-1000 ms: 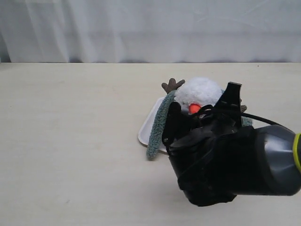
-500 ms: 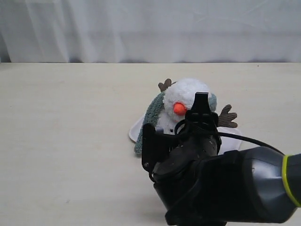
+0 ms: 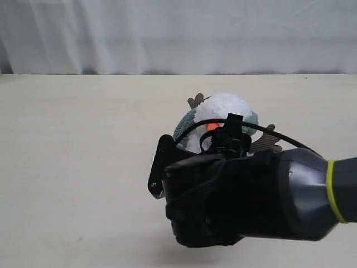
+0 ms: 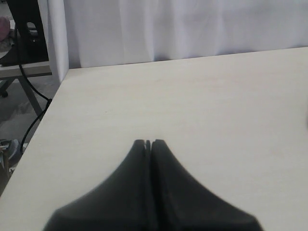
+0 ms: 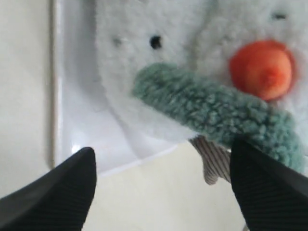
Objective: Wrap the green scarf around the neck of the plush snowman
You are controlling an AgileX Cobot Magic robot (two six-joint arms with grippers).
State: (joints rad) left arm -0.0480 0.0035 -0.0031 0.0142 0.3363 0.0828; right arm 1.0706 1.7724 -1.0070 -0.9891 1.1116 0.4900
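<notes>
The plush snowman (image 3: 226, 107) lies on a white tray (image 5: 77, 96), its orange nose (image 5: 262, 70) showing. The green scarf (image 5: 211, 108) runs across its front just below the nose, and its rounded end rests on the body near a black button (image 5: 155, 42). In the exterior view the green scarf (image 3: 183, 126) shows on both sides of the head. My right gripper (image 5: 161, 149) hovers open just in front of the snowman with nothing between its fingers. My right arm (image 3: 245, 201) hides the snowman's body. My left gripper (image 4: 148, 143) is shut on nothing over bare table.
A brown twig arm (image 5: 211, 163) of the plush sticks out past the tray edge, close to one right finger. White curtains (image 3: 178, 33) hang behind the table's far edge. The table's edge (image 4: 53, 103) and a cable show in the left wrist view.
My right gripper has gone from shut to open and let the scarf go. The arm has drawn left and nearer the camera. The snowman has shifted left with the tray.
</notes>
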